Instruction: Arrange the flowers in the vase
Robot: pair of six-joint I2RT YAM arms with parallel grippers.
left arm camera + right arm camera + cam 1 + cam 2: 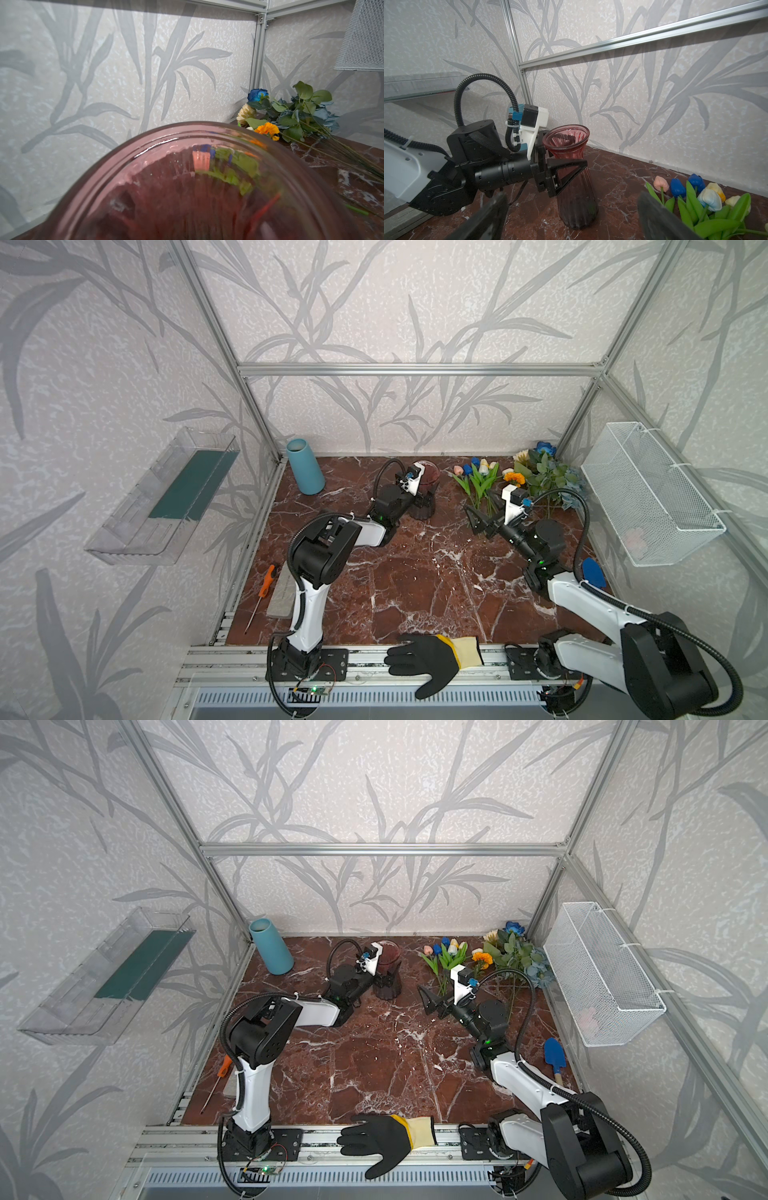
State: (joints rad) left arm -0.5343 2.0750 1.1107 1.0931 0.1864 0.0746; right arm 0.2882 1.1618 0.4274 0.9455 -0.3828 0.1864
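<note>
Flowers (536,479) lie in a loose heap at the far right corner of the brown marble-patterned desk (415,585), heads toward the back wall and green stems pointing forward. Small pink, blue, white and yellow tulips (478,479) form the side of the heap nearest the vase. An orange marigold (515,477), a cream daisy (521,456), a deep-blue rose (545,448) and a dusty-blue bunch (575,493) lie beyond them toward the corner. A dark red ribbed glass vase (572,187) stands upright at the far middle of the desk, apart from the flowers. The left hand (423,498) is at the vase's neck with its fingers spread wide to either side of the glass; the near finger (566,172) crosses in front of it in the right wrist view. The right hand (478,521) hovers between vase and tulips, just beside the ends of the tulip stems, jaws wide and holding nothing.
</note>
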